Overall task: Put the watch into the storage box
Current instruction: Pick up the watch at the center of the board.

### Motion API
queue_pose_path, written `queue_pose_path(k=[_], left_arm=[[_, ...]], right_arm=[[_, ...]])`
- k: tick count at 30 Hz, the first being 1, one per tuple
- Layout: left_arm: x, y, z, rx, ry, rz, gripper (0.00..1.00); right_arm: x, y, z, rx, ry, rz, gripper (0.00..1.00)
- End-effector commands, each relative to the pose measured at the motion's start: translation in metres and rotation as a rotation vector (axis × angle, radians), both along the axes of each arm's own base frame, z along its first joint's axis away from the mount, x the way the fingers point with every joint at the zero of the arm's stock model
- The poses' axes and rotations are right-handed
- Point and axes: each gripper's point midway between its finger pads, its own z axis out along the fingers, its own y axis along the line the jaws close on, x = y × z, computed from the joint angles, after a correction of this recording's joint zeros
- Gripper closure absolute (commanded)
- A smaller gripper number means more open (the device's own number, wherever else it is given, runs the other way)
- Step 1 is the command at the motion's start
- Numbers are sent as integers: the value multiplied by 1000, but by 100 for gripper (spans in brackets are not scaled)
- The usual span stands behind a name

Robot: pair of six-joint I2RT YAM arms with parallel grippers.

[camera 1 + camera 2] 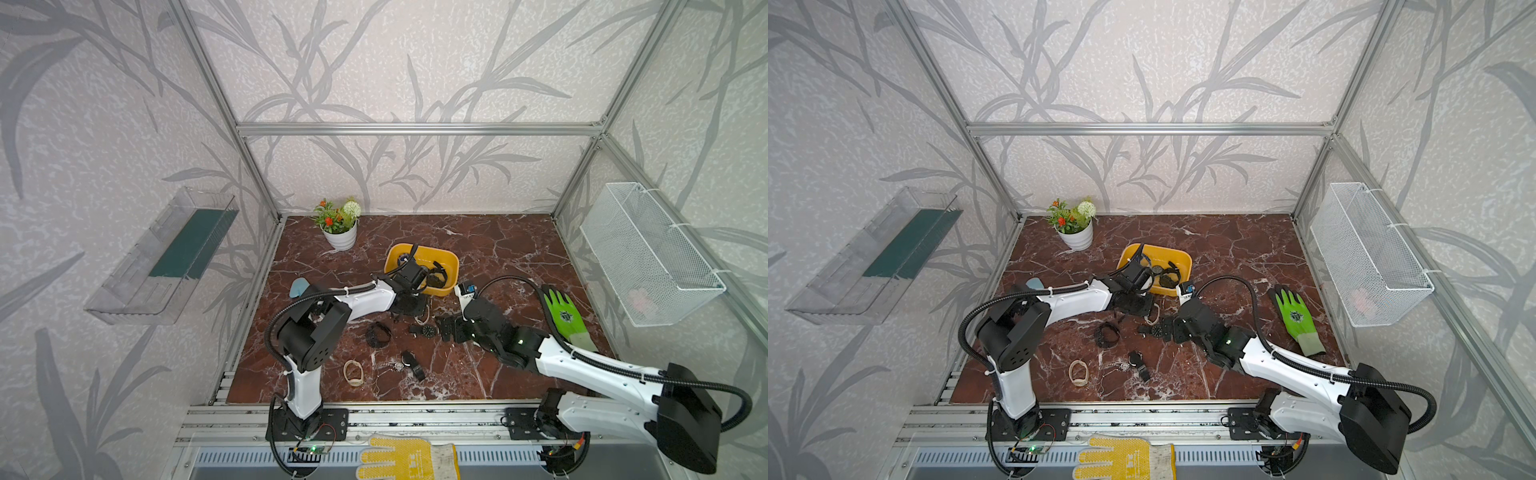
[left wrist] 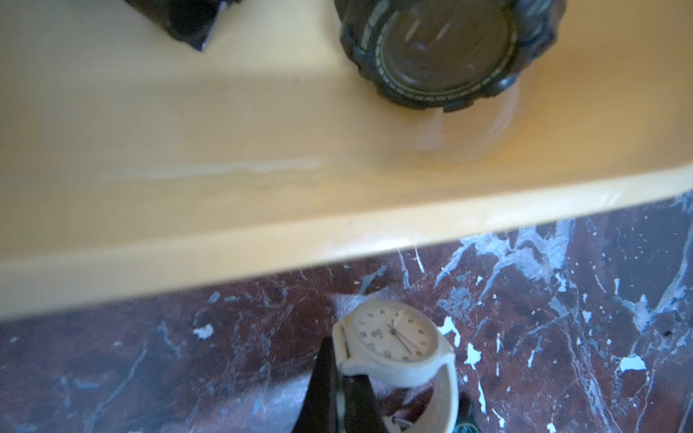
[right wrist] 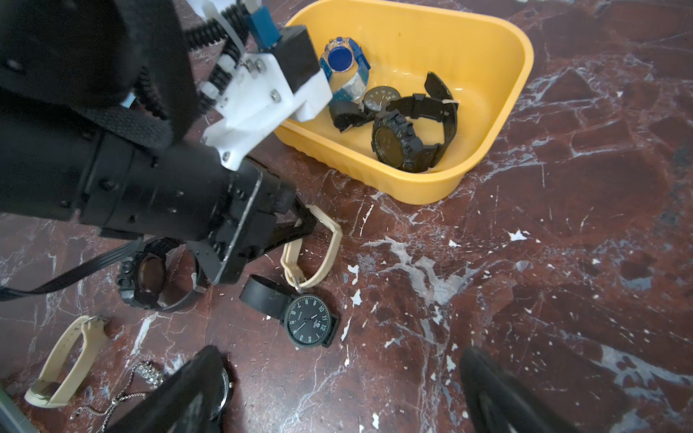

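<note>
- Left tool (image 2: 339,382) is clenched on the cream watch (image 2: 393,337). It's pinching the strap right next to the case, and the dial faces the wrist camera.
- That watch isn't in the storage box (image 2: 337,240) yet. It sits just outside the long near wall, over the bench (image 2: 562,318).
- From the right wrist view, the cream strap (image 3: 311,247) loops down from the left tool's tip (image 3: 305,221) towards the bench. Honestly can't tell if the loop touches the surface or hangs just above it.
- Right tool (image 3: 341,352) is released, with its fingers (image 3: 202,390) spread wide and nothing between them. It's low over the bench, just beside a flat black watch with white numerals (image 3: 309,322) that lies face up.
- Three watches are already inside the yellow box (image 3: 525,56): a blue one (image 3: 342,60), a slim black one (image 3: 378,98), and a chunky black one (image 3: 397,140) closest to the near wall.
- Loose on the bench there's another chunky black watch (image 3: 150,273) partly under the left arm, a beige band (image 3: 63,360), and a little silver chain (image 3: 144,369).
- In a top view there's a green glove (image 1: 565,316) lying on the bench beside the right arm.
- A flower pot (image 1: 340,239) is at the back, and a yellow glove (image 1: 409,459) lies on the front rail.
</note>
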Motion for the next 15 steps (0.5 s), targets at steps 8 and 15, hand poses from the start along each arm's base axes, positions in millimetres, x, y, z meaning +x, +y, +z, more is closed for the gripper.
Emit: queue_pose_path(k=[8,15], left_arm=[[4,33,54,-6,-105,62,100],[9,60,88,9,-178,87,100]], right_arm=[[4,6,6,17,-11,9,1],[5,8,6,18,-13,10,1]])
